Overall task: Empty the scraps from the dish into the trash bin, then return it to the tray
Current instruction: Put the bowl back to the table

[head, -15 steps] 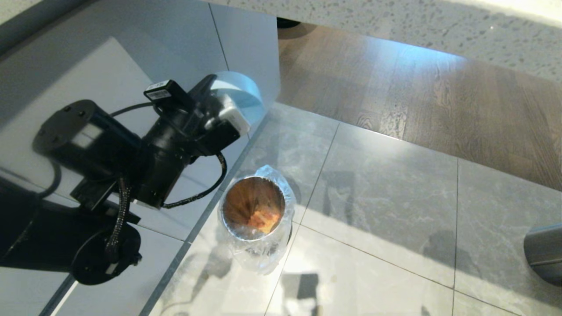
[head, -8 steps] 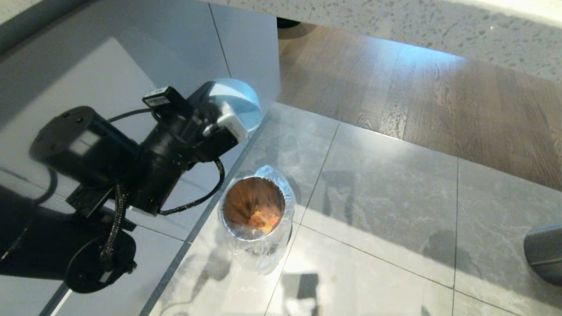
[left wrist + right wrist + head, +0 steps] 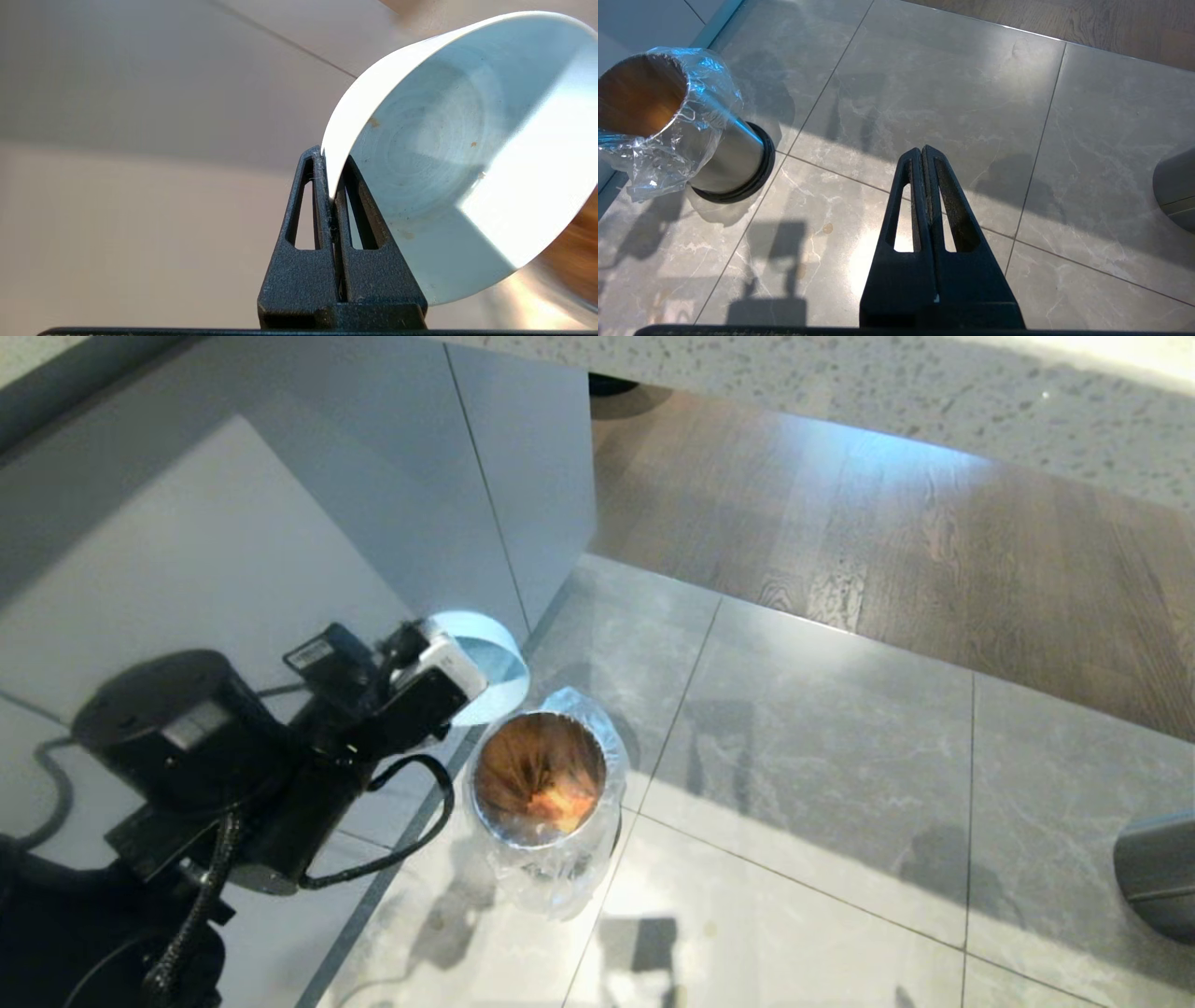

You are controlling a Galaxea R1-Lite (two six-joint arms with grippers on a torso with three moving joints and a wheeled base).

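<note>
dish — tilted (mouth toward trash bin)

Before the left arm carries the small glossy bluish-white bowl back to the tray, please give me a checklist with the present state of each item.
1. Left gripper shut on the rim of the small glossy bluish-white bowl: ok.
2. Bowl emptied of carrot slices and pale sticks: ok, only tiny orange specks remain inside.
3. Scraps lying inside the coppery-brown trash bin with clear plastic liner: ok.
4. Bowl apart from the bin's rim: cannot tell, it is tilted close beside it.
5. Black tray in view for the return: not ok, no view shows it.
6. Right gripper shut, empty, above the grey floor tiles: ok.
</note>
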